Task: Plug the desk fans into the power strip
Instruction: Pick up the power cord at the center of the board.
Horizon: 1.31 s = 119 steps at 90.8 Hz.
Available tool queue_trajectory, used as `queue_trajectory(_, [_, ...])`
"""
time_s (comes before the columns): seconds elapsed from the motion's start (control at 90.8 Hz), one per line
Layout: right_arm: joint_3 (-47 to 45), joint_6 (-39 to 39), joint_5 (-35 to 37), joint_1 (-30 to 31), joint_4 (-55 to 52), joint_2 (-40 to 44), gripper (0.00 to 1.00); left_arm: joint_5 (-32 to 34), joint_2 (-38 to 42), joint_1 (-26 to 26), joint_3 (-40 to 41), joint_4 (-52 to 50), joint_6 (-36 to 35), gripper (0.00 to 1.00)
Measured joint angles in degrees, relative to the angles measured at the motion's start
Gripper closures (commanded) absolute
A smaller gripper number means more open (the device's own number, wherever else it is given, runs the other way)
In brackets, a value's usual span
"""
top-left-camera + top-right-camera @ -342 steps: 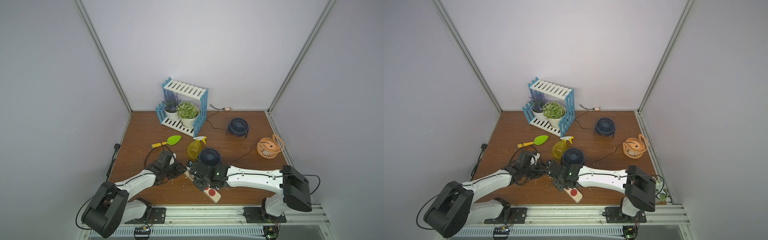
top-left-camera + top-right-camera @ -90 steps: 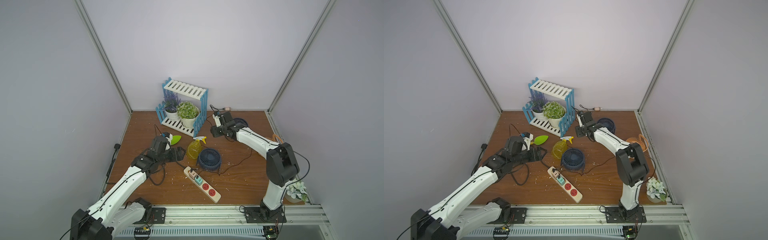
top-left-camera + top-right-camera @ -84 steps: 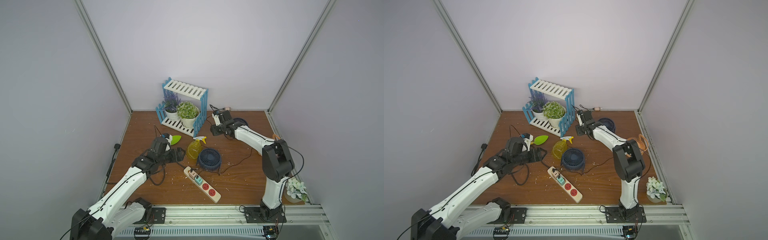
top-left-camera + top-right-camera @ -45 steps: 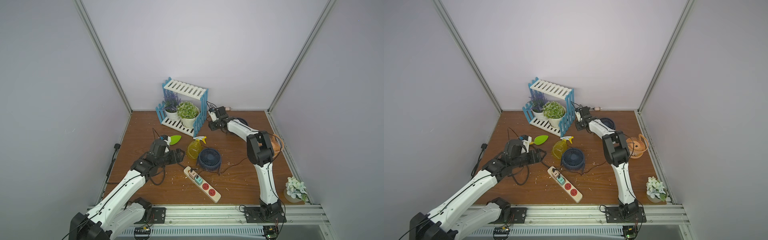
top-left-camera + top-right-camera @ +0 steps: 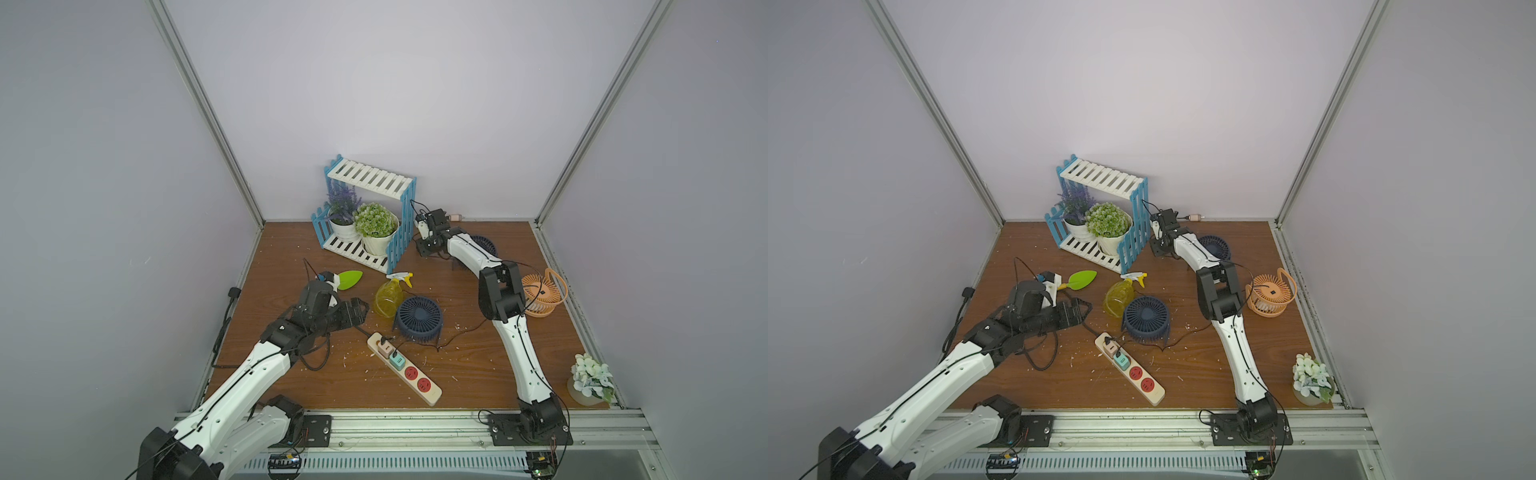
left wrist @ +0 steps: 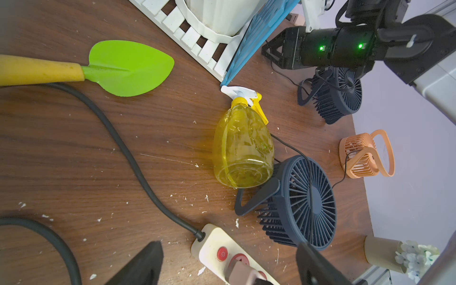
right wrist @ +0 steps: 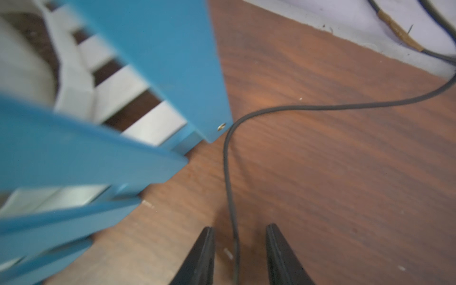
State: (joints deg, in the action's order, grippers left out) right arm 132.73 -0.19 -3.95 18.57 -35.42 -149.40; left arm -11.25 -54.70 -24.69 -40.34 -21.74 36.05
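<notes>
The cream power strip lies at the front middle of the table, in both top views; a beige plug and a teal plug sit in its two far sockets. My left gripper hovers open over the strip's cord end, left of a navy desk fan. My right gripper is at the back beside the blue shelf, left of a second navy fan. In the right wrist view its fingers stand narrowly apart, with a thin black cable running between them, not pinched.
A blue-and-white shelf with two potted plants stands at the back. A green trowel, a yellow spray bottle, an orange fan and a flower pot lie around. The strip's thick black cord snakes left.
My right gripper has moved from over the power strip toward the shelf's foot, and its jaws have narrowed round the thin cable. The left arm has risen.
</notes>
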Motion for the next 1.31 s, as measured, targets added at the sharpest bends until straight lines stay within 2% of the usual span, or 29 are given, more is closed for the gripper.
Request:
queue_trajectory(0.099, [4.28, -0.76, -0.26, -0.22, -2.8, -1.95, 1.0, 0.02, 0.0, 0.0, 0.39, 0.15, 0.37, 0.12])
queue_trajectory(0.209, [3.45, -0.46, -1.29, -0.22, -3.32, -1.46, 1.0, 0.02, 0.0, 0.0, 0.42, 0.39, 0.76, 0.12])
queue_trajectory(0.319, [-4.22, -0.46, -3.37, -0.22, -1.95, 3.23, 1.0, -0.04, -0.17, 0.0, 0.39, 0.55, 0.83, 0.12])
queue_trajectory(0.539, [-25.07, -0.46, -5.09, -0.15, 0.85, 22.88, 1.0, -0.7, -1.27, 0.0, 0.39, 1.57, 0.81, 0.12])
queue_trajectory(0.738, [-39.01, -0.5, -4.33, -0.33, 5.6, 44.39, 1.0, -1.68, -1.25, 0.0, 0.39, 2.84, 0.66, 0.12])
queue_trajectory(0.87, [-47.69, -0.46, -3.72, -0.33, 7.54, 55.78, 1.0, -2.75, -1.25, -0.02, 0.39, 2.93, 0.0, 0.12])
queue_trajectory(1.024, [-56.81, -0.39, -1.68, -0.33, 7.5, 65.37, 1.0, -3.52, -1.29, -0.68, 0.39, 2.95, -0.66, 0.12])
queue_trajectory(1.31, [-65.77, 0.92, 4.94, -0.33, 2.78, 77.46, 1.0, -3.61, -4.39, -5.2, 0.37, 4.35, -1.57, 0.11])
